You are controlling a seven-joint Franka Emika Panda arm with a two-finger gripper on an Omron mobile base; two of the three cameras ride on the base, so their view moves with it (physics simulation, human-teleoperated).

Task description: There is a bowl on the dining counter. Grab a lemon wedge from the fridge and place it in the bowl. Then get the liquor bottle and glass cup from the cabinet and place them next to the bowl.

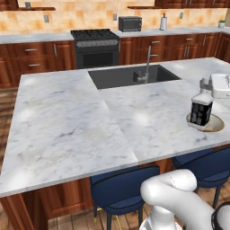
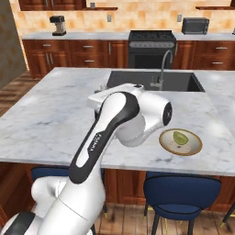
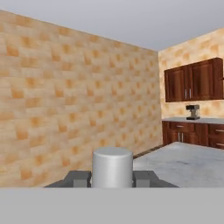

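The liquor bottle (image 1: 201, 110), clear with a dark label and a grey cap (image 3: 113, 168), is held upright in the air above the dining counter (image 1: 67, 121). My gripper (image 1: 206, 85) is shut on its neck from the right; in the hand view the cap sits between my two dark fingertips (image 3: 78, 178). Just behind the bottle lies the tan bowl (image 1: 215, 125). In the right base view the bowl (image 2: 195, 146) holds the green lemon wedge (image 2: 179, 137), and my arm (image 2: 114, 124) hides the bottle. The glass cup is out of view.
A dark sink (image 1: 132, 76) with a faucet (image 1: 147, 63) is set into the counter's far side. Blue stools (image 1: 123, 188) stand under the near edge. A stove (image 1: 95, 45) and wooden cabinets line the back wall. Open marble spreads to the left.
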